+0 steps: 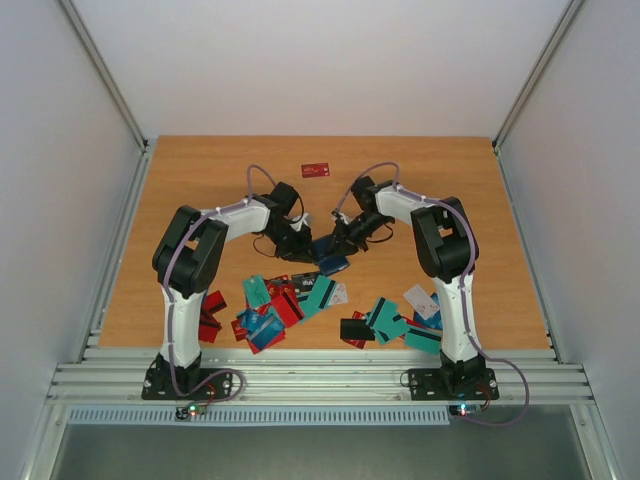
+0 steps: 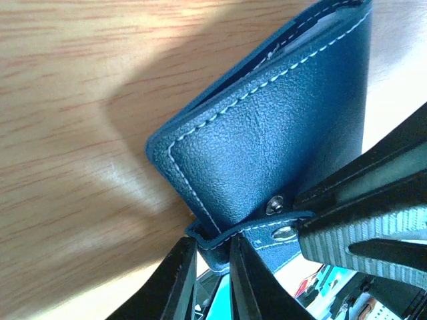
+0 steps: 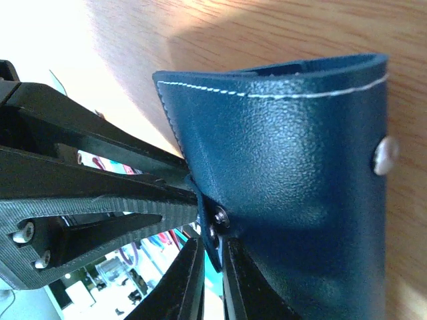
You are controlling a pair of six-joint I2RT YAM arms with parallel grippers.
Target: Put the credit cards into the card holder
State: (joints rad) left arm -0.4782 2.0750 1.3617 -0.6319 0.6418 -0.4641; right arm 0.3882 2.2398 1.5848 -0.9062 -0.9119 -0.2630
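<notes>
The dark navy card holder sits mid-table between my two grippers, folded, with white stitching and metal snaps. In the left wrist view the card holder fills the frame, and my left gripper is part open at its snap flap. In the right wrist view my right gripper is shut on the same flap edge of the card holder. In the top view the left gripper and right gripper meet at the holder. Several credit cards lie on the table near the front.
A second heap of teal, white and black cards lies at the front right, by the right arm's base. A few red cards lie by the left arm. One red card lies alone at the far middle of the wooden table.
</notes>
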